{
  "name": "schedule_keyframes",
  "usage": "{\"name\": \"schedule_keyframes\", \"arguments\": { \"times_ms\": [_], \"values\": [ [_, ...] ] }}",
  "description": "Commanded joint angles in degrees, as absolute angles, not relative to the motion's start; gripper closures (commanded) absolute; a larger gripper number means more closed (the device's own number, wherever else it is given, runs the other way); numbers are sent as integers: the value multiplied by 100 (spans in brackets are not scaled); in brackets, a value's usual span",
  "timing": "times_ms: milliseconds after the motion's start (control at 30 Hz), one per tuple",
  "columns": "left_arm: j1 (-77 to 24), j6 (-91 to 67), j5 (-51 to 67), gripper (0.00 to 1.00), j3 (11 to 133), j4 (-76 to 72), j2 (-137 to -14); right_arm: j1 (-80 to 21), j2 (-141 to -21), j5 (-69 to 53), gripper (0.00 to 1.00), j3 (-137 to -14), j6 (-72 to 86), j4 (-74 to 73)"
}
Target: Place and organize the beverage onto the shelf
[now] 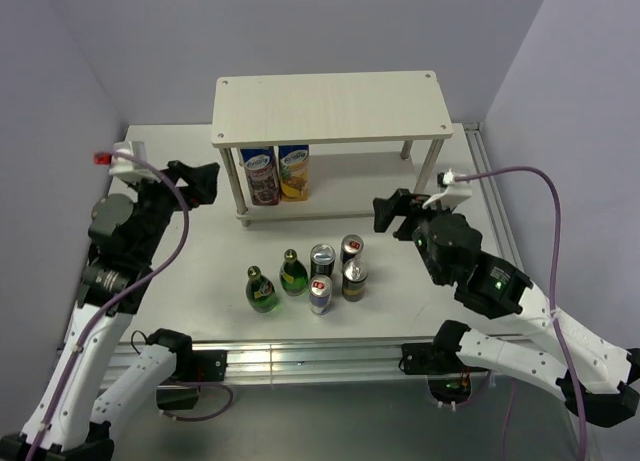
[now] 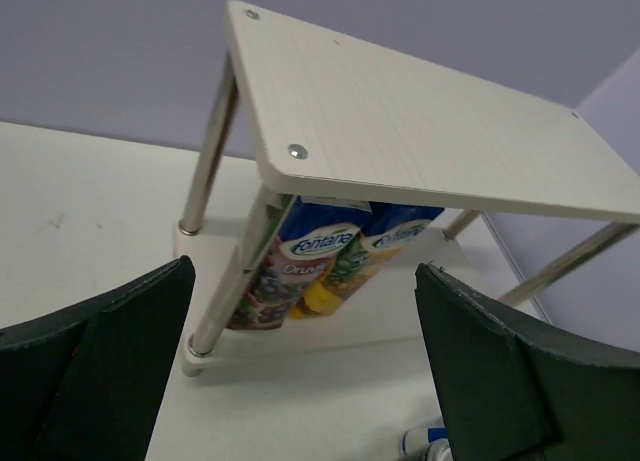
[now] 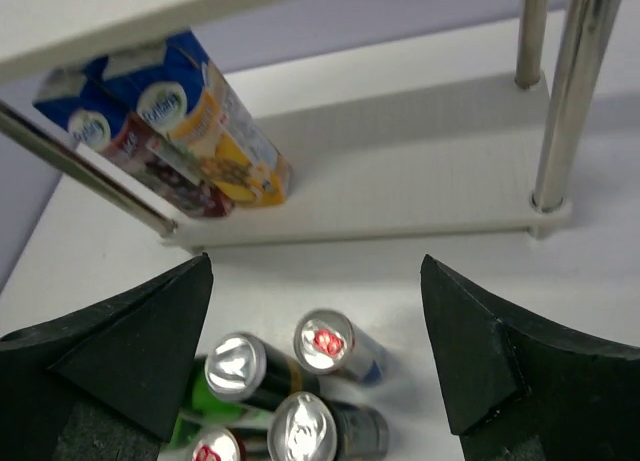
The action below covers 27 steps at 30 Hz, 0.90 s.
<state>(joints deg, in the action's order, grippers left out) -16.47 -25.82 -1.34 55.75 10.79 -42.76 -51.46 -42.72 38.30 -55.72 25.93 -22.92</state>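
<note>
The white bench [image 1: 200,256] bears the shelf [image 1: 325,106] at twelve o'clock and six drinks [image 1: 322,261] at six. My left claw [image 1: 204,183] and right claw [image 1: 392,215] both gape apart.

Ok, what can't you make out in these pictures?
- Top external: shelf top board hides the back edge of the lower tier.
- Top external: labels on cans too small to read.
- Right wrist: green bottles nearly hidden behind cans and bottom edge.
- Left wrist: bottom edge cuts off all but a sliver of one can.
</note>
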Motion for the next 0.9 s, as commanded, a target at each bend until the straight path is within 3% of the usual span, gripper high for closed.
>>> {"name": "schedule_keyframes", "arguments": {
  "times_ms": [0,100,200,233,300,333,400,533,867],
  "values": [
    [-1635,-2294,-1036,1,5353,1107,-3711,-5422,-3789,4272,8,-5213,2926,-2873],
    [-1661,-2250,-1178,1,5177,1073,-3498,-6096,-3394,4035,5,-4651,3287,-2805],
    [-1661,-2241,-1414,1,5256,1195,-3533,-6984,-3164,5014,5,-4184,3847,-2838],
    [-1661,-2250,-1528,1,5282,1239,-3559,-7701,-3364,5897,5,-4218,4842,-3665],
    [-1661,-2276,-1695,1,5344,1371,-3612,-8277,-3812,6475,5,-4691,6023,-4836],
    [-1661,-2250,-1731,1,5326,1345,-3595,-8558,-4458,6756,5,-4920,7900,-6557],
    [-1652,-2241,-1801,1,5326,1336,-3568,-9445,-5208,7110,5,-5509,9825,-8271],
    [-1652,-2215,-1854,1,5256,1292,-3524,-9861,-6274,6768,4,-5591,10533,-8271],
    [-1644,-2250,-1811,3,5317,1345,-3577,-10107,-6565,6319,2,-4466,12207,-8271]
  ]
}}
